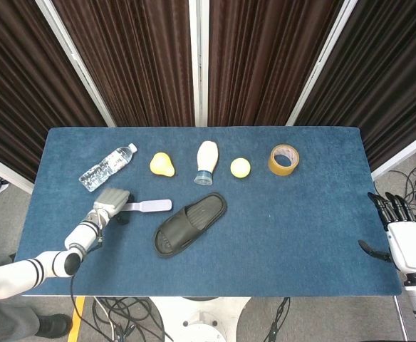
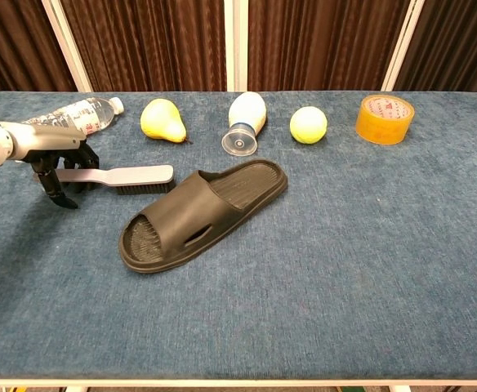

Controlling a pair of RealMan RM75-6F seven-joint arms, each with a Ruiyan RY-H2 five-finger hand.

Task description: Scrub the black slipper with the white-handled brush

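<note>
Left hand (image 2: 57, 163): we see its dark fingers curled down around the brush's handle end, left of the slipper; whether they grip it, we cannot tell.
Brush (image 2: 118, 176): flat on the table, just left of the slipper.
Slipper (image 2: 199, 214): sole down, mid-table.
Right hand (image 1: 400, 239): far right of the slipper, fingers spread, empty.

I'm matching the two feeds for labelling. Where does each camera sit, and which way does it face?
Head view: high above the table's near edge, looking steeply down; shows the left robot hand at the brush and the right robot hand off the table's right end.
Chest view: low at the near edge, looking across toward the curtains; only the left robot hand shows.
Shared: brush, slipper, left robot hand.
</note>
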